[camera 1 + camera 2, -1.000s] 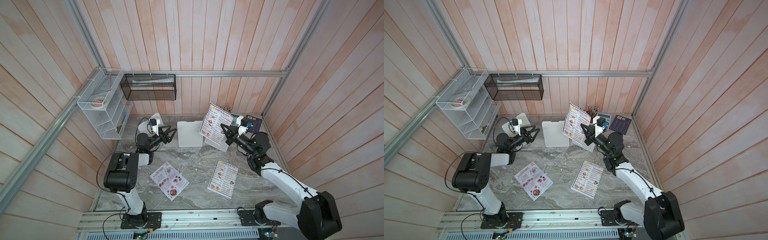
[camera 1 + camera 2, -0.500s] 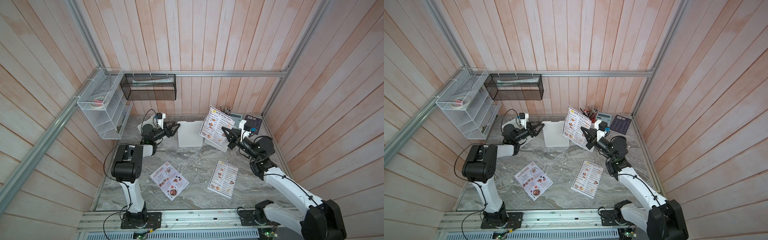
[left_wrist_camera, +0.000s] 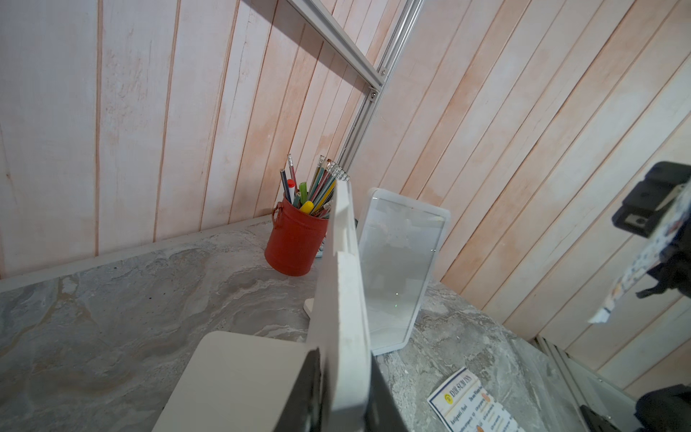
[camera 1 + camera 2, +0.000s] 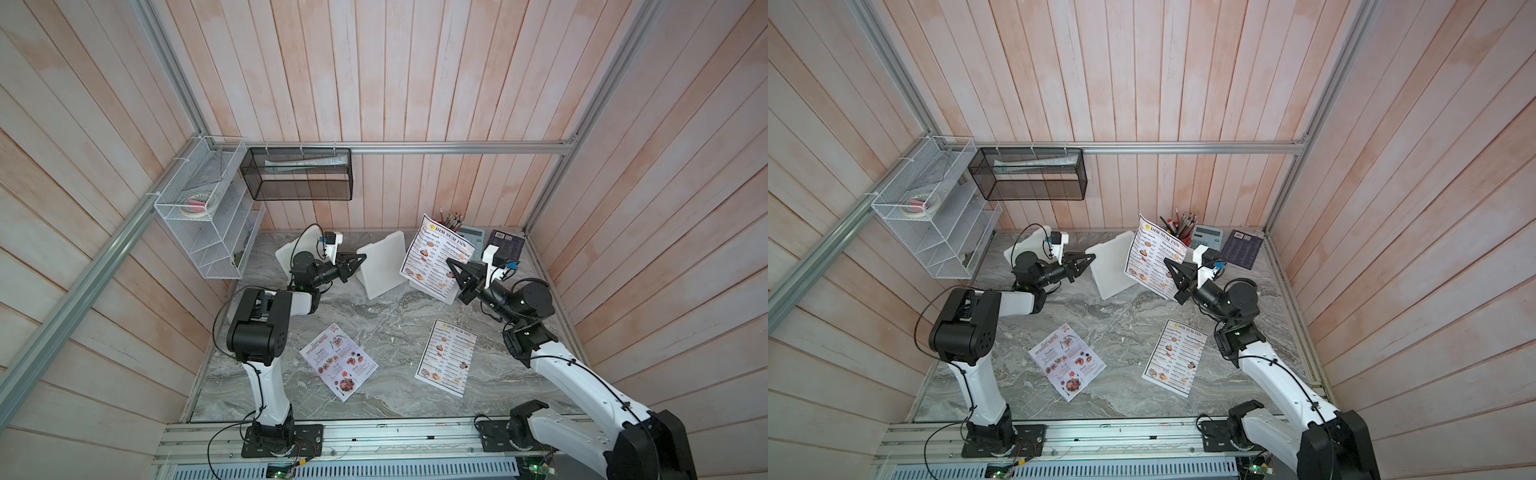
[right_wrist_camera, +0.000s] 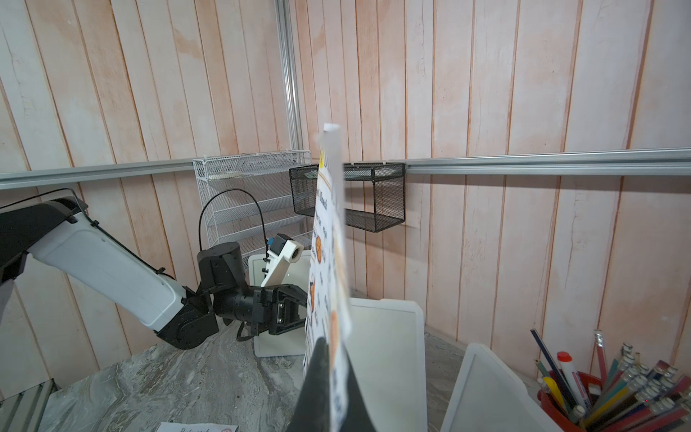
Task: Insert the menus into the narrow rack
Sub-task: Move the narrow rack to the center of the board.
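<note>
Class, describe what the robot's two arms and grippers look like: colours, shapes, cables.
Both the left arm and right arm have white links with bulky black joints. Thin black cables run alongside. The left gripper and right gripper have black tapering fingers.

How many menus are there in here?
3. One Dim Sum Inn menu is held upright in the right fingers; a second Dim Sum Inn menu lies flat on the table near that arm; the Special Menu lies flat near the left arm. The black rack may hide more.
</note>
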Tool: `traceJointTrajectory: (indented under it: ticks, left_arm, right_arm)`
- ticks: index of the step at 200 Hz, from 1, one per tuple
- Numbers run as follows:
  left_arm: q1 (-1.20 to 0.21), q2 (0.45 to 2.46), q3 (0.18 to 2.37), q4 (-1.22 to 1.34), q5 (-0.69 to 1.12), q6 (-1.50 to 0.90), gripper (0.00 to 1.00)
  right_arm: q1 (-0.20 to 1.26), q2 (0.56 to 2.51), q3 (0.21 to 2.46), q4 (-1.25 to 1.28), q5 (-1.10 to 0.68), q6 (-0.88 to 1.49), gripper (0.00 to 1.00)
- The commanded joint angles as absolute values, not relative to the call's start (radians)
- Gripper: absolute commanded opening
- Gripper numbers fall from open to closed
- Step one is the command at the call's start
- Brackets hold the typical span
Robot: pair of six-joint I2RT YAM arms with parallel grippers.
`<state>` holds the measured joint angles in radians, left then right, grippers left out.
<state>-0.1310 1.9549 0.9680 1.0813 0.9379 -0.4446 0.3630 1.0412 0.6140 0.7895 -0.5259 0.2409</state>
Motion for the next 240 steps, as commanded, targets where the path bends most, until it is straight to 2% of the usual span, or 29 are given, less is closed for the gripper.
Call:
traceJointTrajectory:
  ticks: [1,52,83,112,138,183,206,220,240]
  left_arm:
    - [-0.130,1.918,0.907,1.139,1.009,-0.494,0.17]
    - [-0.139,1.824,0.748,1.255,1.083,-0.552,0.14]
    - [-0.144,1.745,0.653,1.217,1.080,-0.544,0.13]
    - [-0.175,1.649,0.610,1.032,1.020,-0.445,0.13]
    - [-0.255,1.591,0.630,0.777,0.915,-0.281,0.07]
    - [-0.280,1.549,0.607,0.730,0.858,-0.253,0.07]
    - [-0.280,1.532,0.598,0.685,0.775,-0.251,0.20]
    - [-0.281,1.519,0.593,0.660,0.724,-0.250,0.35]
    - [-0.280,1.492,0.579,0.637,0.660,-0.249,0.50]
  right_arm:
    - [0.357,1.018,0.595,0.813,-0.539,0.260,0.00]
    - [0.357,1.015,0.591,0.819,-0.543,0.278,0.00]
    - [0.355,1.008,0.577,0.846,-0.558,0.301,0.00]
    - [0.351,1.002,0.568,0.859,-0.572,0.319,0.00]
    - [0.347,0.986,0.549,0.899,-0.607,0.361,0.00]
    - [0.344,0.965,0.527,0.914,-0.616,0.382,0.00]
    - [0.342,0.959,0.523,0.911,-0.618,0.387,0.00]
    - [0.340,0.953,0.520,0.913,-0.618,0.389,0.00]
    - [0.339,0.948,0.518,0.917,-0.619,0.393,0.00]
